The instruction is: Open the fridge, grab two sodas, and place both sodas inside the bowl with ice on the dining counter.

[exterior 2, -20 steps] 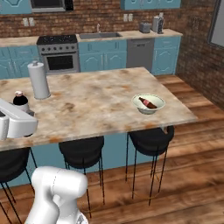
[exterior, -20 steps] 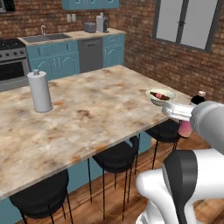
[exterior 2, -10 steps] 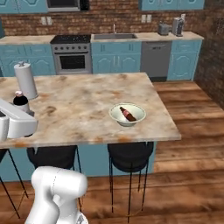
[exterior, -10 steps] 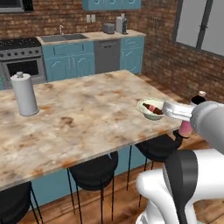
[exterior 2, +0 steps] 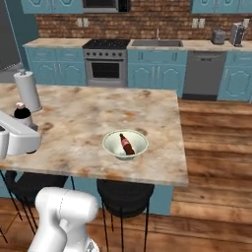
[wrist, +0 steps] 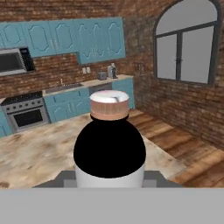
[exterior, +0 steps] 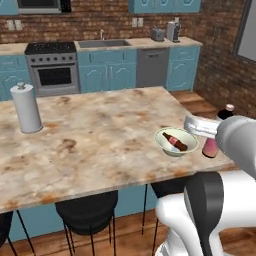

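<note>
From the left base view, the large beige stone dining counter with brown marbling (exterior: 100, 135) stretched across the frame, and the small round pale bowl (exterior: 176, 142) sat near its right end with the dark reddish-brown slim bottle (exterior: 175, 141) lying inside it. Just beside the bowl, near the counter's right edge, the pink bottle with a dark neck and cap (exterior: 215, 137) stood upright behind the white arm, its pink base showing below the wrist; the fingers themselves were hidden there. A white paper towel roll on a holder (exterior: 26, 108) stood well apart at the counter's left end.

Seen in the right base view, the same bowl (exterior 2: 109, 146) rested near the counter's front edge (exterior 2: 162, 147) with the reddish-brown bottle (exterior 2: 126, 143) tilted inside. The pink bottle's dark neck and cap (exterior 2: 21, 112) rose above the white hand at the left, close to the towel roll (exterior 2: 28, 90).

Looking along the hand, the pink bottle (wrist: 109, 151) stood directly ahead, cap up, and the gripper (wrist: 109, 177) pinched it around the middle of its body, the fingers (wrist: 65, 177) pressed to either side.
</note>
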You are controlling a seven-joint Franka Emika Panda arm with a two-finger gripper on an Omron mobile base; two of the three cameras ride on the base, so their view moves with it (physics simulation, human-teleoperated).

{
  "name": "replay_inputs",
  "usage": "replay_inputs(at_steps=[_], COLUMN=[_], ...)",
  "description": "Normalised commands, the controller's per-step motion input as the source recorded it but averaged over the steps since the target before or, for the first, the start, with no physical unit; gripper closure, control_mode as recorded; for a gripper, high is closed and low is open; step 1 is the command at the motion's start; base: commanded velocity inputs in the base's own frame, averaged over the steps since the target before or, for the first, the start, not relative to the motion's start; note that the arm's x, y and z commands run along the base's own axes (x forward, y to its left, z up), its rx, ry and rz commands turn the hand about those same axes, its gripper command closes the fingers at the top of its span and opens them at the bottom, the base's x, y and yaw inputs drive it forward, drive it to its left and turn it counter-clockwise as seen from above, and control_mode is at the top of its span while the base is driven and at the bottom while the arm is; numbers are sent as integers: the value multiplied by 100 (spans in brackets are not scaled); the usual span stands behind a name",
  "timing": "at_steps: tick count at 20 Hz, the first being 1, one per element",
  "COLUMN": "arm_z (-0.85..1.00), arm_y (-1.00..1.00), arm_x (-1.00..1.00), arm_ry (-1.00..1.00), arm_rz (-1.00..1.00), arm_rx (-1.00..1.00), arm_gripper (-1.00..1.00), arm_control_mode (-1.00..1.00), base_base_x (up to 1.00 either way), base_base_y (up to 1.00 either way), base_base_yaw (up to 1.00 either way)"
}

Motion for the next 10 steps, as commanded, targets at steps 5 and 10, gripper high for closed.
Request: replay_inputs(at_steps=[5,10], arm_z=[0,0], arm_y=[0,0], arm_x=[0,0], arm_ry=[0,0], arm_rz=[0,0], arm_rx=[0,0], arm_gripper=[100,100], arm_control_mode=[100,100], base_base_x=[78,82], base_base_y=[-61,-59], base_base_yaw=[36,36])
